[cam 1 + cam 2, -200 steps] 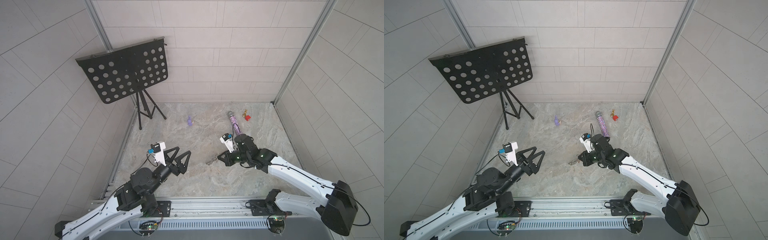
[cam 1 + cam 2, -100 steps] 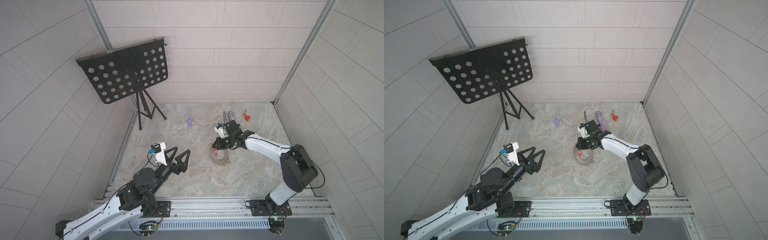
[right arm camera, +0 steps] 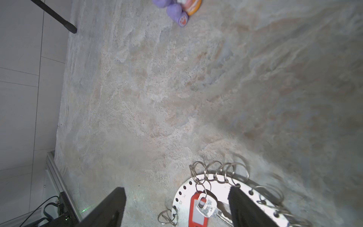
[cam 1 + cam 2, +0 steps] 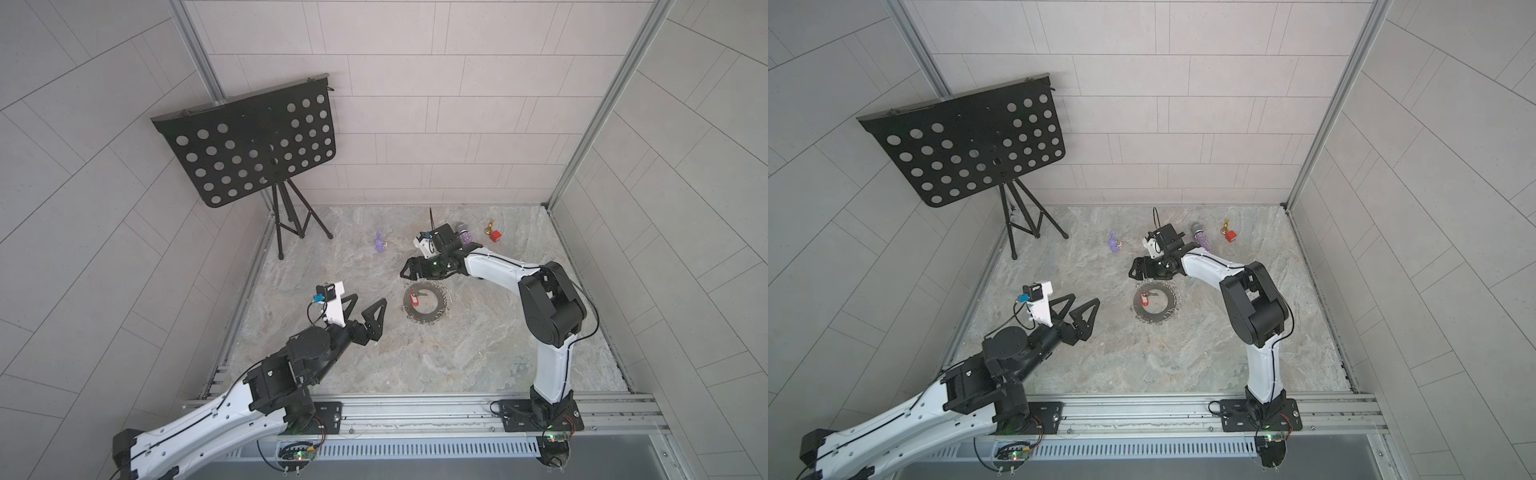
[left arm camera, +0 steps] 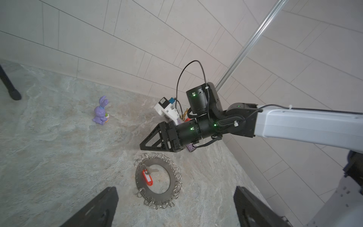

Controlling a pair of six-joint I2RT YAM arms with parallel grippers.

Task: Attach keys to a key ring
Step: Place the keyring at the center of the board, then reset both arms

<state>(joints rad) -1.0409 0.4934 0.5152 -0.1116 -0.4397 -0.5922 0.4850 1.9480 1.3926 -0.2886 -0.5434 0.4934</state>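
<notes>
Right gripper (image 4: 409, 269), black with two triangular fingers, hovers roughly level with its jaws spread wide and nothing between them. Just beneath its fingertips lies the key ring (image 5: 155, 195). It is a large flat grey metal disc with a wide centre hole and a fringe of small silver wire loops, lying flat on the marbled stone-look surface (image 4: 332, 257).

We see the key (image 3: 208, 206), small and silver with an oblong red plastic tag (image 5: 147, 177), on the part of the disc closest under this gripper. It looks hooked onto one of the rim loops, though we cannot be sure. In the right wrist view the key shows between the two fingers, closer to one than the other. The tag's long axis runs from the rim loop away from the right gripper, and the key's blade angles across the hole.

Our left gripper (image 4: 368, 299) is also wide open and empty, raised off the surface, with the disc ahead of its fingertips. We judge the right gripper the nearer, needing only a short drop.
</notes>
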